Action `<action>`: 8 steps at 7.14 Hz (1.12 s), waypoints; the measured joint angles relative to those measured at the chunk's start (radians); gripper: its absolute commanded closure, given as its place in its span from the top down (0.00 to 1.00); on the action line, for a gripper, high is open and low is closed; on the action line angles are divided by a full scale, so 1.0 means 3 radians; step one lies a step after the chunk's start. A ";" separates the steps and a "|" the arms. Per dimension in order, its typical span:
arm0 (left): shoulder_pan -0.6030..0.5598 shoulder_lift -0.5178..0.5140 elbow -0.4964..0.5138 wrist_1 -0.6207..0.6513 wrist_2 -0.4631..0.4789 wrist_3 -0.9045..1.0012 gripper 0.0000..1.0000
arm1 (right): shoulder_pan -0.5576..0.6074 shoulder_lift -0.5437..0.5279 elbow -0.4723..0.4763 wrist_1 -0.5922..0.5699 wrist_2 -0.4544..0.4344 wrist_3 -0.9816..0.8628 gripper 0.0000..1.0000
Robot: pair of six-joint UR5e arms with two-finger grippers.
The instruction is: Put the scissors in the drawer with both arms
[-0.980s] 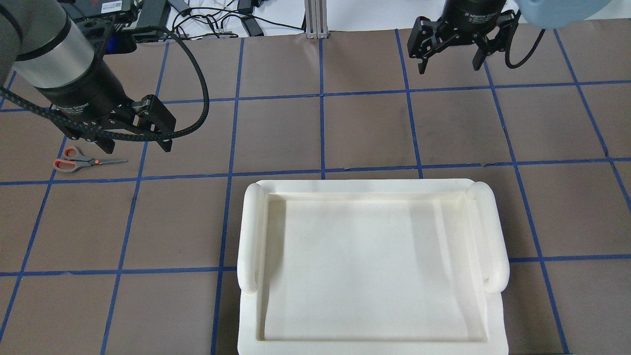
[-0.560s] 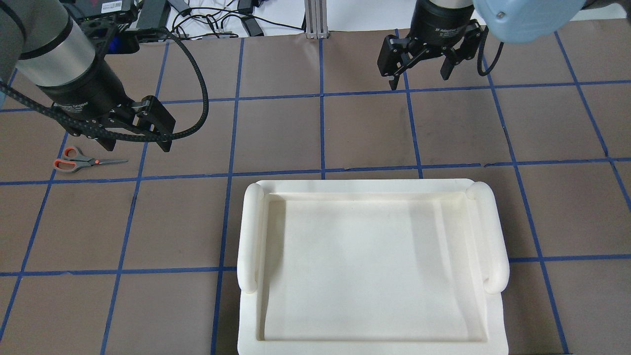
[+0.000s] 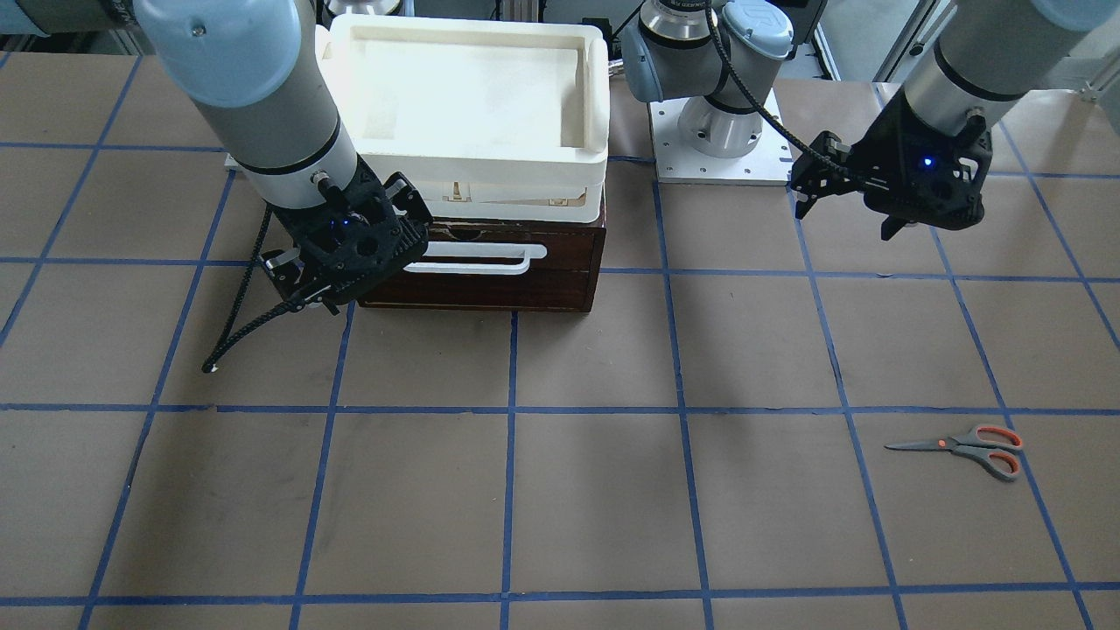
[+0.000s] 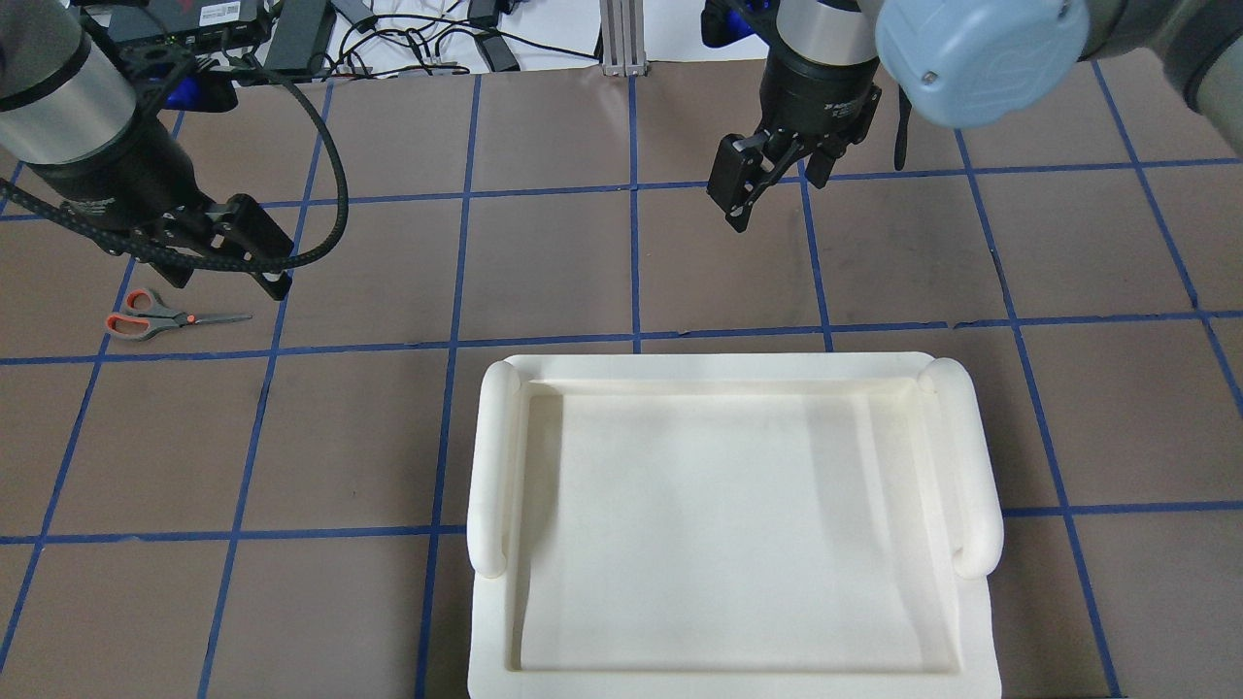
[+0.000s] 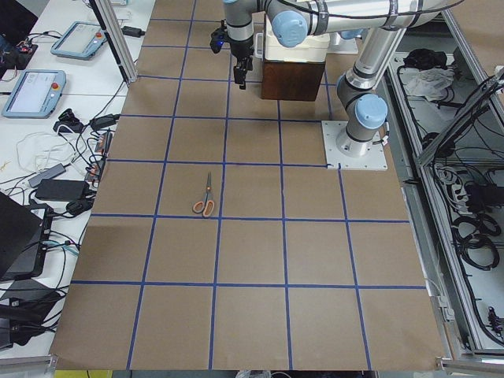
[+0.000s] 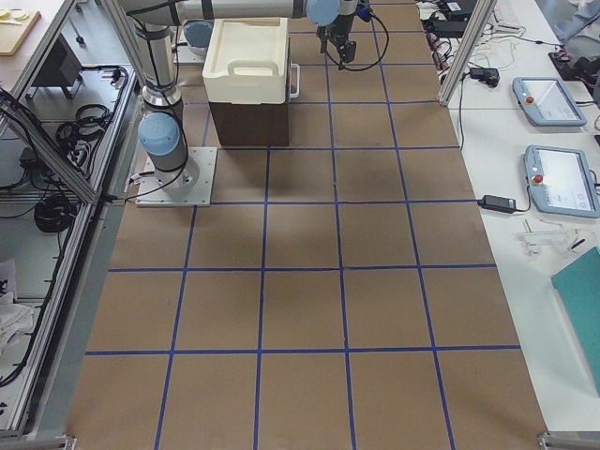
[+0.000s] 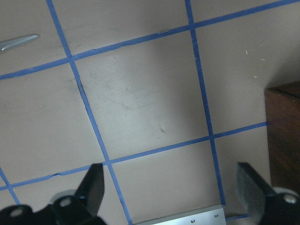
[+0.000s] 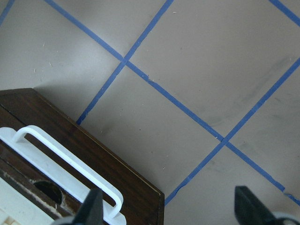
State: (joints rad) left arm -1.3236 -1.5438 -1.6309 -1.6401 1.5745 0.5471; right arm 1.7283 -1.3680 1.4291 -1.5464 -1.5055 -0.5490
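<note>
Right gripper [image 4: 775, 184], jaws apart and empty, hangs near the shut drawer [image 3: 560, 284]; my left gripper [image 4: 231, 283], also spread and empty, hovers high above the table, well away from the scissors [image 4: 160, 318] lying far to the left. Nothing looks done yet: opening, grasping and placing all remain.

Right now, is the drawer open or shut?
Shut: the drawer front, with its white bar handle, lies flush; no inside shows.

Small white print on the left claw [image 4: 231, 284] and right claw [image 4: 780, 204] is unreadable
</note>
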 measured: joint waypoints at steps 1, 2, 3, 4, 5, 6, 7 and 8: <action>0.0104 -0.0098 -0.0002 0.0113 0.0003 0.0447 1.00 | 0.0009 -0.0003 0.0009 0.0071 -0.0010 -0.0141 1.00; 0.0198 -0.0198 -0.0003 0.0219 0.0009 0.0762 1.00 | 0.0036 -0.0006 0.0023 0.0107 -0.0016 -0.0384 1.00; 0.0294 -0.0300 -0.0003 0.0274 0.0010 0.1025 1.00 | 0.0071 -0.0005 0.0061 0.0118 -0.0048 -0.0702 1.00; 0.0395 -0.0414 -0.0003 0.0347 0.0007 0.1376 1.00 | 0.0092 -0.0003 0.0130 0.0124 -0.0126 -0.0994 1.00; 0.0493 -0.0533 -0.0004 0.0467 0.0005 0.1790 1.00 | 0.0105 -0.0003 0.0186 0.0128 -0.0194 -0.1214 0.99; 0.0579 -0.0668 -0.0003 0.0649 0.0039 0.2258 1.00 | 0.0122 -0.0006 0.0213 0.0121 -0.0236 -0.1345 0.98; 0.0658 -0.0817 -0.0003 0.0854 0.0122 0.2657 1.00 | 0.0140 -0.0007 0.0219 0.0046 -0.0251 -0.1403 0.96; 0.0724 -0.0957 -0.0003 0.1022 0.0208 0.2922 1.00 | 0.0148 0.0002 0.0221 -0.0095 -0.0200 -0.1488 1.00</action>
State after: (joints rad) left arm -1.1064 -1.8309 -1.6319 -1.3335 1.6371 1.4238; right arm 1.7727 -1.3675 1.4954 -1.5748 -1.5654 -0.9954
